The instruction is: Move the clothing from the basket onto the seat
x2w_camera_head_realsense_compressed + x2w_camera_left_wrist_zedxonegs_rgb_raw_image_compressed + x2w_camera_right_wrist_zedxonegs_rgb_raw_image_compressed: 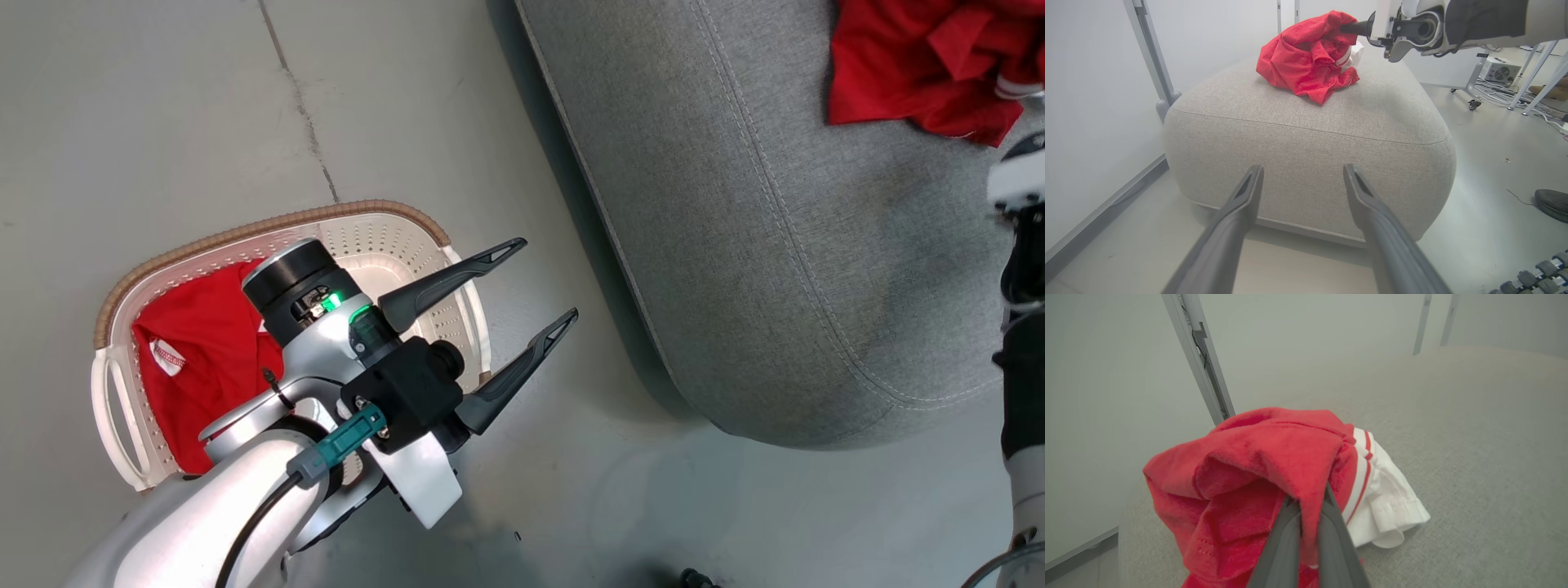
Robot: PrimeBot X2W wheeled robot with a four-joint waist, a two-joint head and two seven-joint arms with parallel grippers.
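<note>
Left jaws spread, empty | right jaws clenched on garment (pixel 1274 457) atop seat (pixel 1310 155) | second garment (pixel 204 351) in basket (pixel 269 220)

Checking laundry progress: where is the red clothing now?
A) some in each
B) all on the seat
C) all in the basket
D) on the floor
A: one red garment lies in the basket, a second garment sits on the seat, pinched in the right hand.
</note>
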